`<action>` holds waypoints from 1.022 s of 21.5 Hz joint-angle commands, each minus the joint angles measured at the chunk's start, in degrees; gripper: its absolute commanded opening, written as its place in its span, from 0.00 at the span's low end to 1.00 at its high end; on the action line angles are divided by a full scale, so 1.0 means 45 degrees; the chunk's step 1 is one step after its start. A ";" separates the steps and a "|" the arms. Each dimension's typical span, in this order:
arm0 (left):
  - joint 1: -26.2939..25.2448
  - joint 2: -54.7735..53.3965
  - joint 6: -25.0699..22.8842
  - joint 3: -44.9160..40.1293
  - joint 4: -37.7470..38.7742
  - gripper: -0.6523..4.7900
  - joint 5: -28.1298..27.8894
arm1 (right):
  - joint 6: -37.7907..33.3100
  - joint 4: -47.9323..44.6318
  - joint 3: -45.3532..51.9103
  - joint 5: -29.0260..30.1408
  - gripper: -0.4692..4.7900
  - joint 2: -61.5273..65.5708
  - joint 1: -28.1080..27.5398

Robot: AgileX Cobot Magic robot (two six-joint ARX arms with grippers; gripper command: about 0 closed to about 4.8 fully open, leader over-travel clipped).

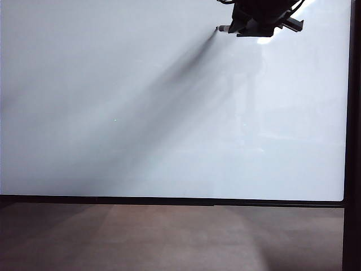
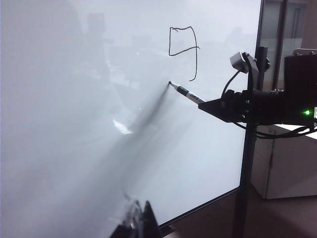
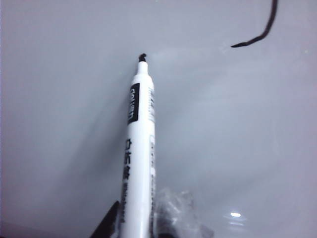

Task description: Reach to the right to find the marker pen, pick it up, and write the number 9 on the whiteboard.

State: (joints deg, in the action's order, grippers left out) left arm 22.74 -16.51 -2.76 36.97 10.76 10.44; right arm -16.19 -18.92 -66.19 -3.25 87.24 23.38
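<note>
**A:** Okay, frame check. Right gripper [image 3: 136,225] was clamped on the marker pen [image 3: 138,148], barrel running straight out between the fingers so the tip pointed at the whiteboard [image 3: 59,124]. That grip made sense: pen in line with the wrist, nib leading, camera looking down the barrel.

**B:** Tip on the board?

**A:** Couldn't tell. Side-on, the marker pen [image 2: 188,93] sat at or just off the whiteboard [image 2: 74,124], meeting its own shadow. Right gripper [image 2: 210,106] was mid-right in that picture; in the exterior shot the right gripper [image 1: 240,27] hung at the top edge, right of centre, against the whiteboard [image 1: 141,113].

**B:** Left arm?

**A:** Left gripper [image 2: 138,223] was low at the bottom centre, off the board, probably parked to stay out of the way. Fingertips sat close together, but open or closed I couldn't say; nothing visibly held.

**B:** And the digit?

**A:** Number 9 [image 2: 184,49] was upper centre there: boxy loop, thin black line, long stem curling left at the foot. Looked complete. Pen tip sat just below-left of the tail, so I'd judge writing done.
</note>
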 commanded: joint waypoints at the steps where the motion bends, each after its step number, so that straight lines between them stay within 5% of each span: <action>1: 0.0005 -0.0015 0.0039 0.0005 -0.0112 0.11 0.0063 | -0.0073 0.0345 -0.0097 -0.0350 0.09 -0.0097 -0.0389; 22: 0.0000 -0.0024 0.0044 0.0005 -0.0107 0.11 0.0063 | -0.0068 0.0903 0.0131 -0.0121 0.09 -0.0831 -0.2137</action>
State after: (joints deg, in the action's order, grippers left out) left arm 22.74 -16.53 -2.76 36.97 10.79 10.46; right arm -15.59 -13.78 -65.60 0.30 83.64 14.96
